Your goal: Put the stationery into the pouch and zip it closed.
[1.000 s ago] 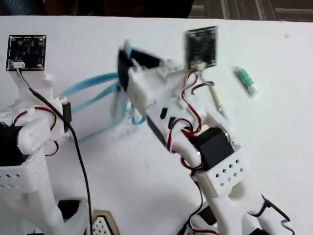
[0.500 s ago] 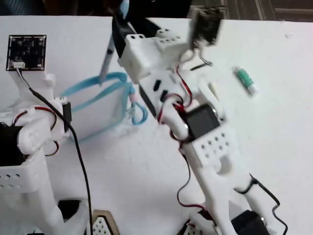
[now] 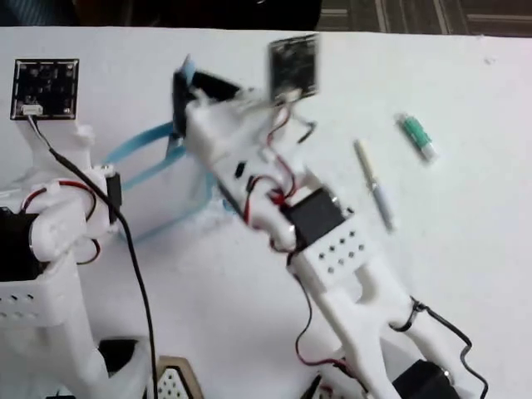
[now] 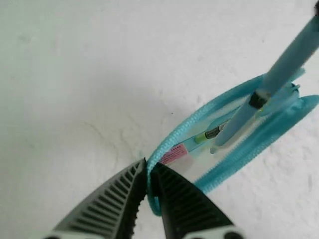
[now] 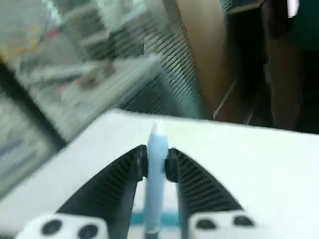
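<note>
The clear pouch (image 3: 141,179) with blue zipper trim lies open at the table's left. My left gripper (image 4: 148,172) is shut on the zipper edge of the pouch (image 4: 209,124), at one end of its mouth. My right gripper (image 5: 156,162) is shut on a light blue pen (image 5: 156,149) and hangs above the pouch (image 3: 184,83). In the left wrist view the blue pen (image 4: 279,69) slants down with its lower end inside the pouch mouth, beside a green-tipped item (image 4: 212,133) lying inside.
A white pen (image 3: 371,187) and a small green-and-white item (image 3: 416,137) lie on the table to the right of the arms. The left arm (image 3: 50,224) stands at the left edge. Two black square camera boards sit on the wrists.
The right arm lifted the blue pen up and toward the back, then swung left and down over the pouch. Its move uncovered the white pen. The left arm stayed still.
</note>
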{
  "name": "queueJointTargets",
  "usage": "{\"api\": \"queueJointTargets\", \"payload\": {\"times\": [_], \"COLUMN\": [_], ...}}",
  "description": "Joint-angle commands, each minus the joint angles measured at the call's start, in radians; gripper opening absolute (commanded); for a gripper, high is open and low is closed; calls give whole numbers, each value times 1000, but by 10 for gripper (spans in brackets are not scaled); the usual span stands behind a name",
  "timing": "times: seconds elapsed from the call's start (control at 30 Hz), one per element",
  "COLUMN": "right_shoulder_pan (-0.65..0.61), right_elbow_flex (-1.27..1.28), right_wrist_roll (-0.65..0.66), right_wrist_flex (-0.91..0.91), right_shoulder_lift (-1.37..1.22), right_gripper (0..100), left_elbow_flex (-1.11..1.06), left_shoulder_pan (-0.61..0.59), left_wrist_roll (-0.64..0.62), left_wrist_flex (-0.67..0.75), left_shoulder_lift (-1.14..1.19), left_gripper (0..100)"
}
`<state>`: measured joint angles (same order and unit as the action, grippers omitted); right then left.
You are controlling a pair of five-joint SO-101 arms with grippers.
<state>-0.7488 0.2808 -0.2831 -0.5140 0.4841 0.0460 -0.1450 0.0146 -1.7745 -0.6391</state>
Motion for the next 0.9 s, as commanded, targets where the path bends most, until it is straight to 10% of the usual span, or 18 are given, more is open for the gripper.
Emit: {"api": "queueJointTargets", "payload": {"times": [0.0, 0.47, 0.87], "right_shoulder_pan": [-96, 317, 779], "right_elbow_flex": [-6, -146, -269], "right_wrist_roll": [46, 75, 591], "right_wrist_flex": [-59, -67, -387], "right_shoulder_lift": [62, 59, -519], "right_gripper": [265, 280, 282], "left_elbow_flex": [18, 18, 17], "left_shoulder_pan": [-7, -7, -4], "left_wrist_roll": [6, 6, 3], "left_wrist_flex": [-2, 0, 0], "left_shoulder_lift": [-4, -2, -1], "left_gripper": [23, 23, 23]}}
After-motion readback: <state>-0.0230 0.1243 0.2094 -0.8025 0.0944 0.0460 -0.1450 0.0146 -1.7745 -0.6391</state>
